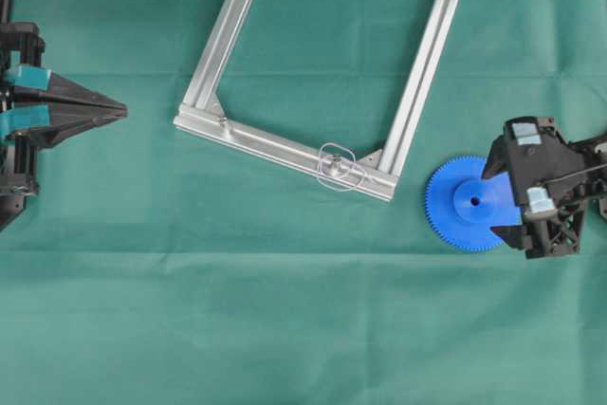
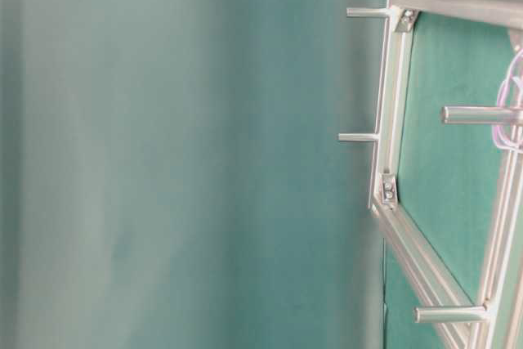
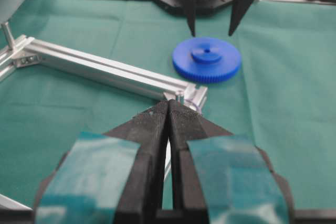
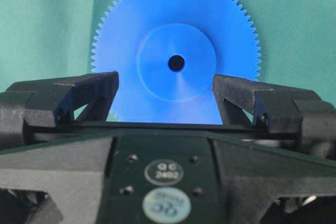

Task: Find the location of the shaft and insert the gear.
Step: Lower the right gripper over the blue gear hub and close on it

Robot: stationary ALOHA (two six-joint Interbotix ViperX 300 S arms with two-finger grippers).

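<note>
The right gripper (image 1: pixel 505 198) covers the gear's (image 1: pixel 462 204) right edge in the overhead view, so contact there cannot be judged. Its wrist view settles the jaws: spread wide — one finger (image 4: pixel 86 94) on each side of the raised hub, nothing grasped. The gear lies flat on the green cloth (image 1: pixel 285 329), just right of the aluminium frame's (image 1: pixel 232 135) near-right corner. The shaft (image 1: pixel 338 164) is tiny overhead, ringed by a thin, pale loose loop on the near bar by that corner; in the left wrist view it is barely a glint. The left gripper (image 3: pixel 169 109) is clenched, empty, at the cloth's left edge, well apart from the frame — bare cloth between. The table-level view shows a turned, cropped frame with metal shafts standing out from it, one with the pale loop around it.
</note>
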